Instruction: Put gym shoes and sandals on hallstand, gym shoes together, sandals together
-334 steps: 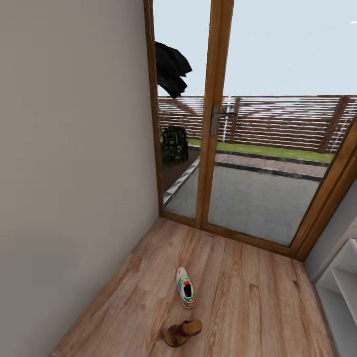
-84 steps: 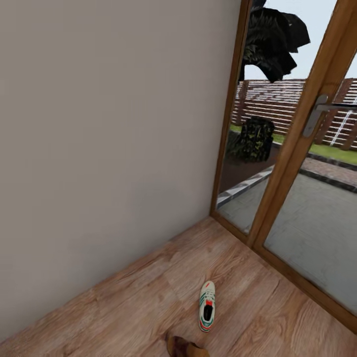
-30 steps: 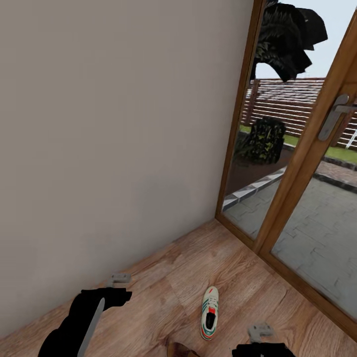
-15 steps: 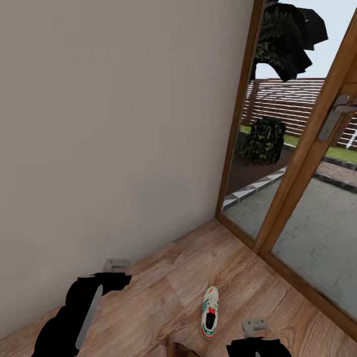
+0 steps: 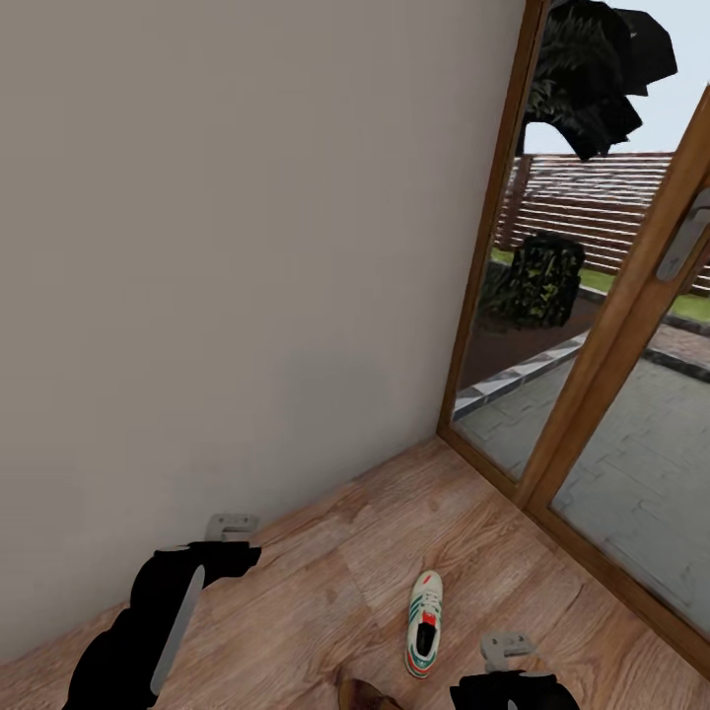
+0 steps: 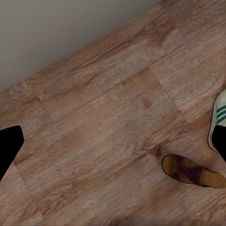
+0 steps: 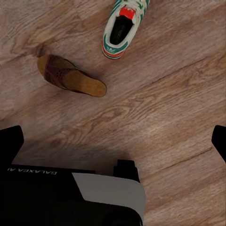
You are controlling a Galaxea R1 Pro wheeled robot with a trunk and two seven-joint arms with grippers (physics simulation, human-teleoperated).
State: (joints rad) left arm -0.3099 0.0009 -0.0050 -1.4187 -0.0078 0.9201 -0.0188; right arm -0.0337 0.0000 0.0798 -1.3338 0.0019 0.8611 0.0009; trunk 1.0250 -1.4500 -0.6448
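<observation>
One white gym shoe (image 5: 424, 639) with green stripes lies on the wood corridor floor (image 5: 325, 582), toe toward the glass door. A brown sandal (image 5: 363, 694) lies just nearer me, cut by the picture's edge. Both wrist views look down on the pair: gym shoe (image 7: 121, 27) and sandal (image 7: 70, 77), sandal (image 6: 192, 171) and gym shoe (image 6: 219, 117). My left gripper (image 5: 232, 526) hangs open above the floor by the wall, left of the shoes. My right gripper (image 5: 508, 648) is open, just right of the gym shoe. The hallstand is out of view.
A plain grey wall (image 5: 227, 276) runs along the left. Wood-framed glass doors (image 5: 592, 375) close off the far right, with paving and a fence outside. My own black and white body (image 7: 108, 195) is seen beneath the right wrist.
Both arms have come up into the head view since 2.8 s ago. In the last half second the camera turned a little, shifting the whole picture to the right; the shoes lie as before.
</observation>
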